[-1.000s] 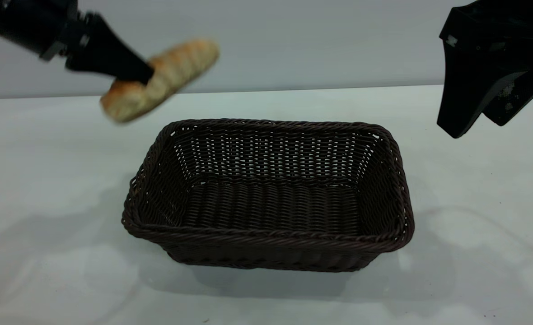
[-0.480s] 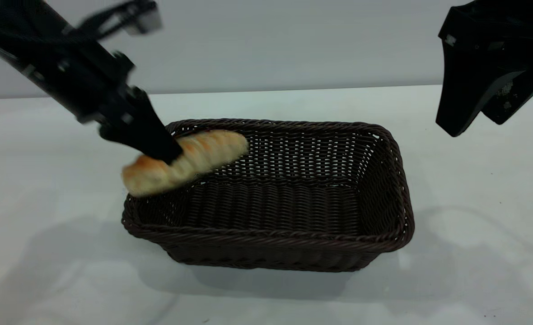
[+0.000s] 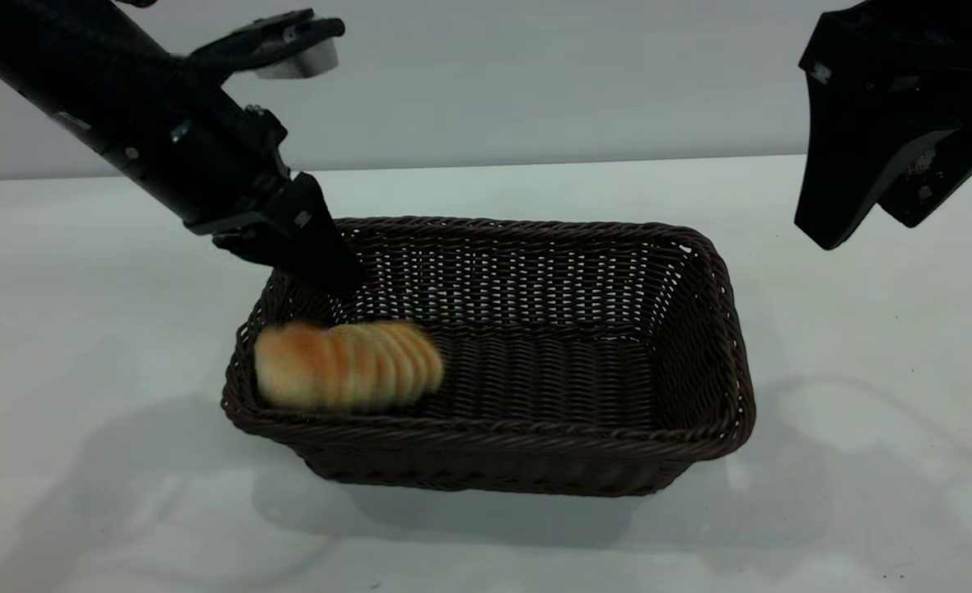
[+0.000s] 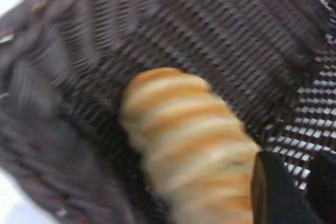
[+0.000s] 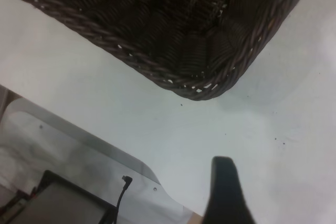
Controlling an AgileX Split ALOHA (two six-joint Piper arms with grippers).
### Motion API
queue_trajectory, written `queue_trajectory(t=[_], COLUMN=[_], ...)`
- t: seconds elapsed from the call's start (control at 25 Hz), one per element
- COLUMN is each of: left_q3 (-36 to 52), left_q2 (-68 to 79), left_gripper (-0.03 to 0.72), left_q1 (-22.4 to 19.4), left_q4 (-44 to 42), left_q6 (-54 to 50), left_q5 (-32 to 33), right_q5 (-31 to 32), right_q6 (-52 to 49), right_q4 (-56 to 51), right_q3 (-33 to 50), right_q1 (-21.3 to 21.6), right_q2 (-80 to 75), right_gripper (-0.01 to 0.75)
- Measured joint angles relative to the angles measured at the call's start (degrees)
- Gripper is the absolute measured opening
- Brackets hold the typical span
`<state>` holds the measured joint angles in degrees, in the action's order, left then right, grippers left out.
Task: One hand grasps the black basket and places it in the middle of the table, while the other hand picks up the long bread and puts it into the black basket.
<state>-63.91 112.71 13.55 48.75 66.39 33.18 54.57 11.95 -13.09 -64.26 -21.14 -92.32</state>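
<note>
The black basket (image 3: 494, 441) stands on the table (image 3: 865, 412) at the middle. The long bread (image 3: 346, 366) lies inside it at its near left end, blurred by motion. My left gripper (image 3: 334, 276) hangs over the basket's far left corner, just above the bread, open and empty. In the left wrist view the bread (image 4: 184, 124) lies on the basket weave (image 4: 210, 35) beside one finger, not between my left gripper's (image 4: 299, 182) jaws. My right gripper (image 3: 869, 235) is open, raised at the upper right, clear of the basket. The right wrist view shows a basket corner (image 5: 173, 24).
The pale tabletop (image 5: 131, 108) surrounds the basket on all sides. In the right wrist view the table's edge runs past a dark device with a cable (image 5: 63, 203) below it. A grey wall stands behind the table.
My left gripper came down from the upper left over the basket with the bread, then let it go. The bread dropped into the basket's left end. The right arm stayed still.
</note>
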Motion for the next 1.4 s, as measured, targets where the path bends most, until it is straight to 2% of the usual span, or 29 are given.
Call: queue_trajectory(t=[0.16,0.28,0.44,0.56,0.72,0.84,0.92,1.16,1.4], left_q3=[0.0,0.0,-1.65,-5.42,-12.13,-14.09,-13.92,-5.23,3.16], left_q2=[-2.11,-5.36,-11.14,-15.08,-16.89,-18.13,-19.72,-31.65,-46.53], left_gripper=[0.315,0.362,0.379,0.379,0.379,0.379,0.379,0.379,0.379], left_q1=[0.0,0.0,0.0,0.0,0.0,-0.05,-0.11,-0.11,-0.11], left_q4=[-3.72,-6.59,-16.63,-30.93,-52.2,-62.11,-63.7,-63.65,-63.65], left_q6=[-2.6,-4.69,-18.9,-36.78,-60.17,-68.63,-70.15,-71.31,-71.76], left_q5=[-0.8,-0.45,1.34,7.3,20.69,27.21,28.2,22.49,20.01], right_q5=[0.0,0.05,0.47,0.47,0.48,0.71,0.82,4.74,11.58], right_q6=[0.0,0.0,0.0,0.0,-0.5,-2.12,-4.93,-13.71,-14.78], right_q4=[0.0,0.0,0.0,0.0,0.23,2.96,6.53,19.48,21.09], right_q3=[0.0,0.0,0.0,0.0,0.0,0.0,0.0,0.0,0.0], right_q1=[0.0,0.0,0.0,0.0,0.0,0.0,0.0,0.0,0.0], right_q2=[0.0,0.0,0.0,0.0,0.0,0.0,0.47,6.95,15.77], right_gripper=[0.553,0.553,0.553,0.553,0.553,0.553,0.551,0.533,0.515])
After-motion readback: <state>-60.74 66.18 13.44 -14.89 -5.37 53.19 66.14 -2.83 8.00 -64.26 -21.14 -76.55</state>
